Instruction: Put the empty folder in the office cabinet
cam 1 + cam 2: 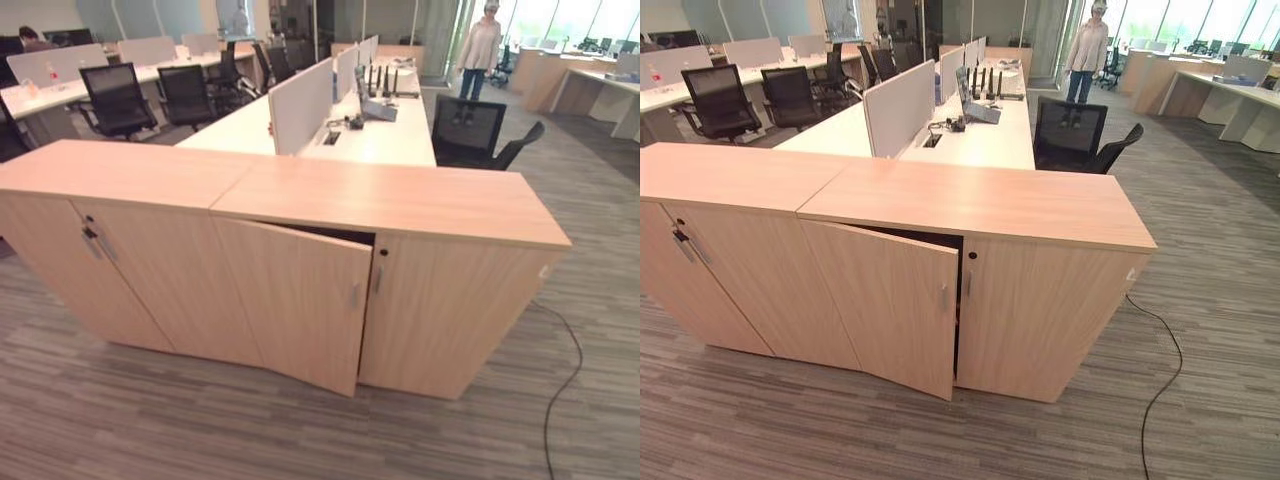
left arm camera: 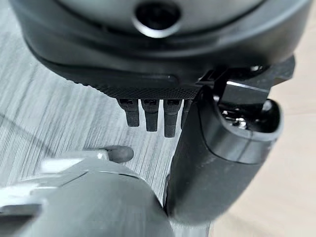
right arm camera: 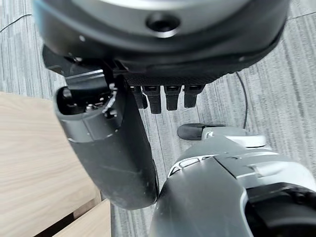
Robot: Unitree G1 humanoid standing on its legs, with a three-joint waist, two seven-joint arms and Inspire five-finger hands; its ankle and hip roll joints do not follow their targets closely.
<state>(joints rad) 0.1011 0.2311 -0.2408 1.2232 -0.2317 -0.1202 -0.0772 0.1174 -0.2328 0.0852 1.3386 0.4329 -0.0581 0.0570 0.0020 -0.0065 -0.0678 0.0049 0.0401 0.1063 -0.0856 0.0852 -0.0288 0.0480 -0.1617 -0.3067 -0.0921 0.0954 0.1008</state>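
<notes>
A low light-wood office cabinet (image 1: 400,200) stands in front of me. Its middle door (image 1: 300,300) hangs ajar, and a dark gap shows behind its top edge. The door to its right (image 1: 1050,320) is closed. My left hand (image 2: 148,116) hangs over the grey carpet beside a wooden cabinet face (image 2: 281,192), fingers straight and holding nothing. My right hand (image 3: 168,98) hangs the same way next to a wooden panel (image 3: 34,163), with nothing in it.
A second cabinet (image 1: 110,250) with closed doors joins on the left. Behind them are white desks (image 1: 380,135) with dividers, and black office chairs (image 1: 470,130). A person (image 1: 480,50) stands far back. Striped grey carpet (image 1: 200,420) lies before the cabinets.
</notes>
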